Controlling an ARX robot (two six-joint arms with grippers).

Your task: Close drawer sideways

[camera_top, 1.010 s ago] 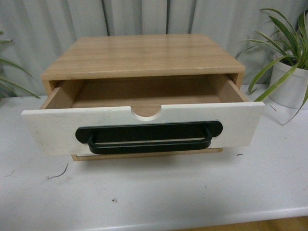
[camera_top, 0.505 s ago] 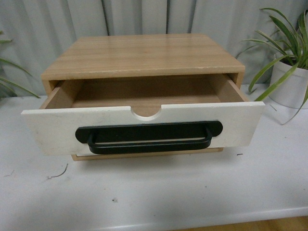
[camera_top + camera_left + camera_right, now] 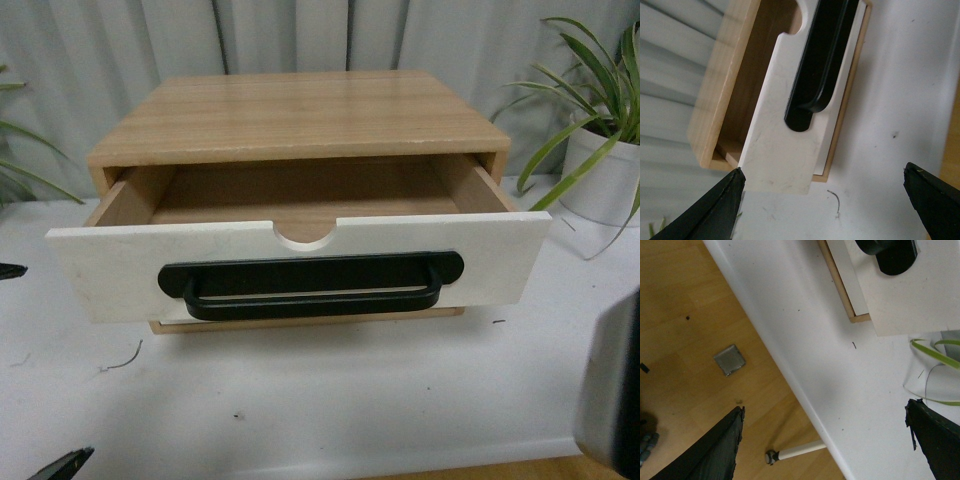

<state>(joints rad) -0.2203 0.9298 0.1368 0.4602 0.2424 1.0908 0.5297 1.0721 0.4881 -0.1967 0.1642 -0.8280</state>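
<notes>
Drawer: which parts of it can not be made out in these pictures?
- Front view: the floor of the drawer just behind its white front is hidden by that front.
- Front view: its rear is hidden under the cabinet top.
- Left wrist view: the handle is cut off by the picture's edge; one end shows.
- Right wrist view: only one corner shows.

A white table (image 3: 350, 400) stands before a grey pleated curtain (image 3: 100, 60). A potted plant (image 3: 605, 180) sits on it; the floor (image 3: 680, 315) is wood.
</notes>
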